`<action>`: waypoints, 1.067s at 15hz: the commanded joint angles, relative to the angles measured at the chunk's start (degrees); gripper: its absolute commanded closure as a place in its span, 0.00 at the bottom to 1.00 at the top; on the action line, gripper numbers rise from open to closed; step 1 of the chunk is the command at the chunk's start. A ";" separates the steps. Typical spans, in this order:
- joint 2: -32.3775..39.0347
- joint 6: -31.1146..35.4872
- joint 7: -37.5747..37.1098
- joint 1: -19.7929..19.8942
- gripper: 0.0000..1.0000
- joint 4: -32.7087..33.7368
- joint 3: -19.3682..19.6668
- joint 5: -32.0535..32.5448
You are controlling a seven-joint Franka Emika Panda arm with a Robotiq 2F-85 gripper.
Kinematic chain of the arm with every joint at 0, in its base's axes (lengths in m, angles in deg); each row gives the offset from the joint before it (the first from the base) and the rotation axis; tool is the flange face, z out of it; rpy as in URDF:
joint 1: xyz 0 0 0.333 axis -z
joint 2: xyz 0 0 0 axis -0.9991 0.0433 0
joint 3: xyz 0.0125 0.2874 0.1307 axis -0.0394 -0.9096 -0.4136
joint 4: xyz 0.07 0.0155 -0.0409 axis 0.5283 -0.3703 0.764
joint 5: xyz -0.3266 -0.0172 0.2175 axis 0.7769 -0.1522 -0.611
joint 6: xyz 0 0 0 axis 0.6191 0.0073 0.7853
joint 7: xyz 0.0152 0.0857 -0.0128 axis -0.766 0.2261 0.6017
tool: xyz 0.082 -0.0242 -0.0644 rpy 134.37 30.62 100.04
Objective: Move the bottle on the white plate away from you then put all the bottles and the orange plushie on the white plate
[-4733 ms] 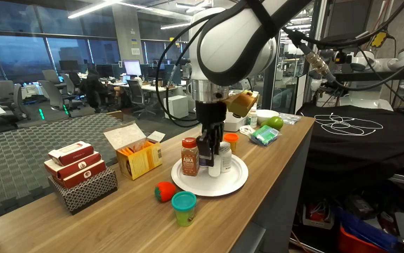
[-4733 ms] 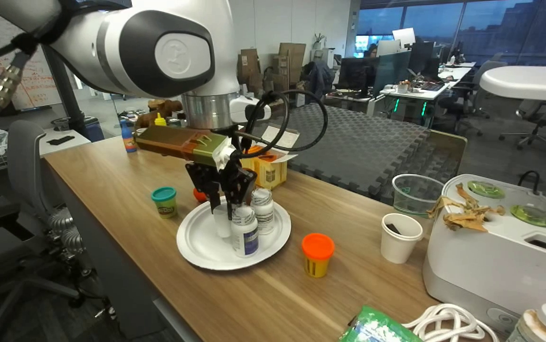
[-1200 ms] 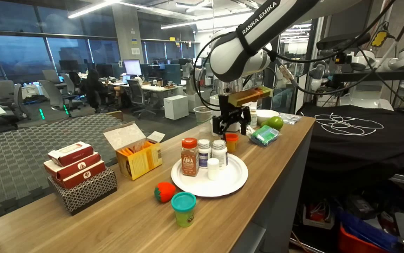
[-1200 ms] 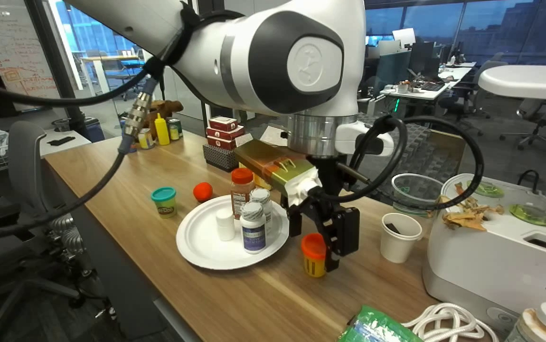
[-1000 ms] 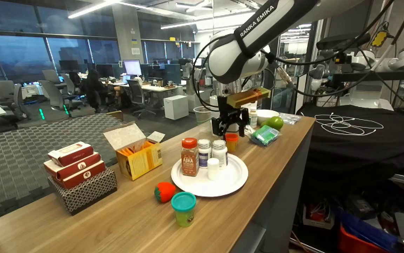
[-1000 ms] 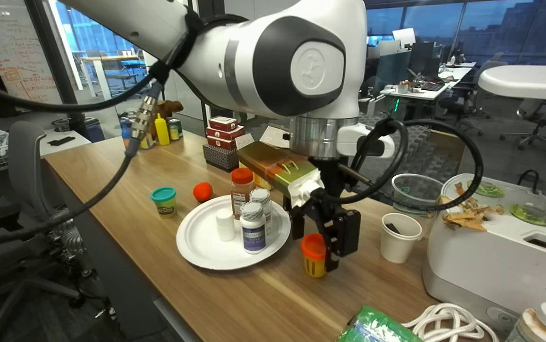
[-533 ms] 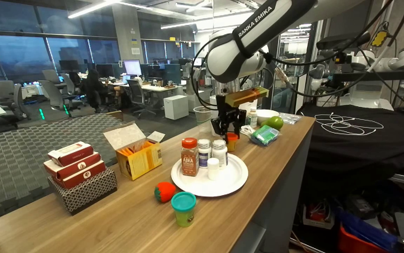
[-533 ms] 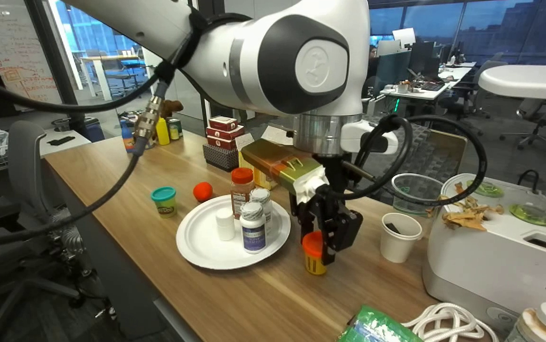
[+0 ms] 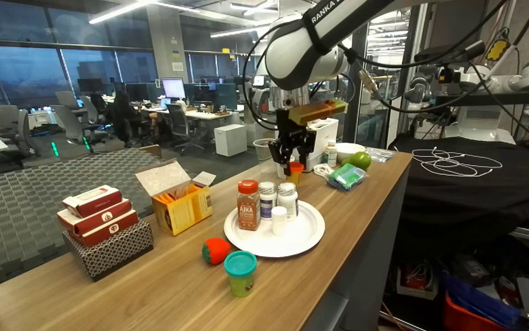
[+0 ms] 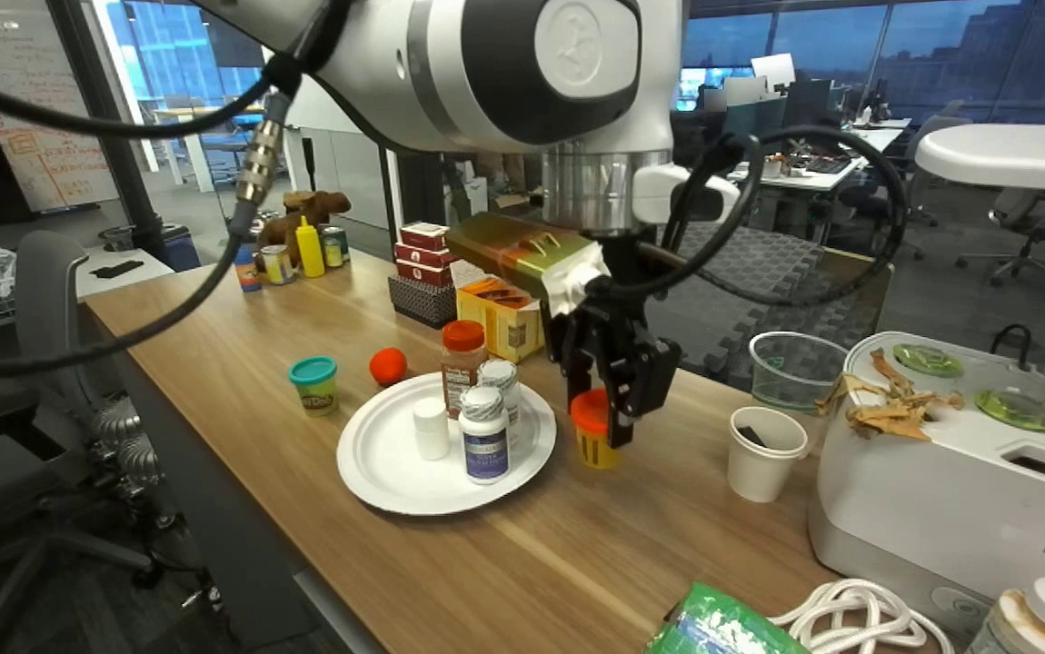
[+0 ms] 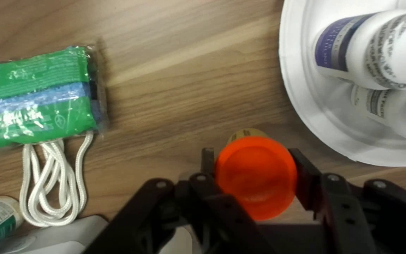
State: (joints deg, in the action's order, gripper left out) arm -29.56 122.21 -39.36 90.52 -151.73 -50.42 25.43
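My gripper (image 11: 254,169) is shut on an orange-lidded yellow tub (image 10: 597,452), one finger on each side of the lid, and holds it just above the table. Beside it lies the white plate (image 9: 269,246). On the plate stand an amber bottle (image 9: 249,209) with a red cap, a white bottle (image 10: 486,454) with a purple label, another white bottle (image 9: 288,202) and a small plain white bottle (image 9: 279,221). The orange plushie (image 9: 217,251), with green at one end, rests on the table near the plate. Close to it is a green tub with a teal lid (image 9: 240,264).
A yellow open box (image 9: 184,209) and stacked red boxes (image 9: 101,216) stand along the table's far side. Near the gripper are a paper cup (image 10: 763,454), a clear tub (image 10: 795,368), a white machine (image 10: 959,490), a green packet (image 11: 37,102) and coiled white cord (image 11: 53,183).
Earlier my gripper was at the small white bottle on the plate, which now stands free. Then its jaws stood open around the orange-lidded tub; they have closed on it and raised it.
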 commanded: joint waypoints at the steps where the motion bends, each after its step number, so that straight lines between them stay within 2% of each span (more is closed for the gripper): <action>1: -6.55 -0.31 -1.60 -3.17 0.72 -5.24 -0.30 2.44; 5: -9.02 -1.45 -1.62 -7.62 0.72 -4.13 -0.94 7.78; 8: -8.50 -3.07 -1.96 -11.46 0.72 0.96 -1.25 14.62; 10: -7.67 -5.54 -0.77 -13.15 0.72 4.36 -2.26 16.83; 13: -7.48 -9.51 1.37 -14.57 0.72 6.92 -4.30 17.30; 16: -8.90 -12.17 6.48 -14.57 0.72 5.89 -7.58 14.79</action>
State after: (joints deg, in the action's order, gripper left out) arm -37.70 113.41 -37.63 75.86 -147.08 -55.67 41.48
